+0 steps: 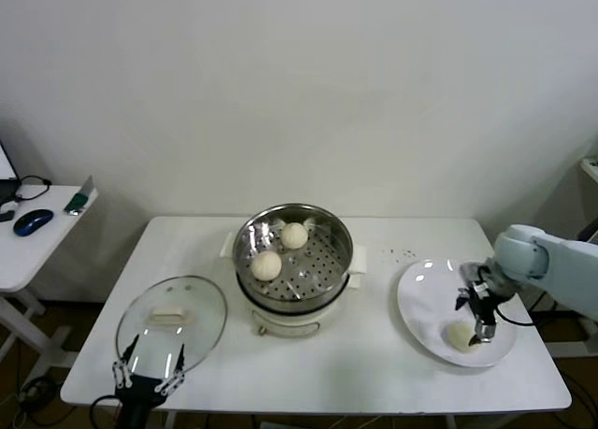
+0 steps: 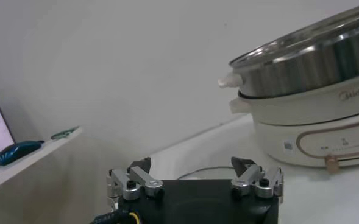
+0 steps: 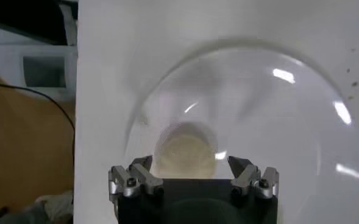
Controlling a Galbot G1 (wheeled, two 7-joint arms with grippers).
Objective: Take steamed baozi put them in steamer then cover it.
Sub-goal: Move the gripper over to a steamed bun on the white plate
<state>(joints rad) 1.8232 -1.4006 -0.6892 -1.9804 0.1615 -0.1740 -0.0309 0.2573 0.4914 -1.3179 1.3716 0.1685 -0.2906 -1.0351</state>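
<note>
The steel steamer (image 1: 327,235) on its cream base stands mid-table with two baozi inside, one at the back (image 1: 294,235) and one at the front left (image 1: 266,264). One more baozi (image 1: 459,336) lies on the white plate (image 1: 425,289) at the right. My right gripper (image 1: 479,328) is open just above that baozi; in the right wrist view the bun (image 3: 184,152) sits between the spread fingers of the gripper (image 3: 191,163). The glass cover (image 1: 171,320) lies flat on the table left of the steamer. My left gripper (image 1: 148,378) is open at the table's front edge, near the cover.
A side table (image 1: 28,251) at the far left holds a blue mouse (image 1: 33,221) and cables. The steamer's pot and base (image 2: 313,91) fill the right of the left wrist view. The table's front edge runs close below the plate and the cover.
</note>
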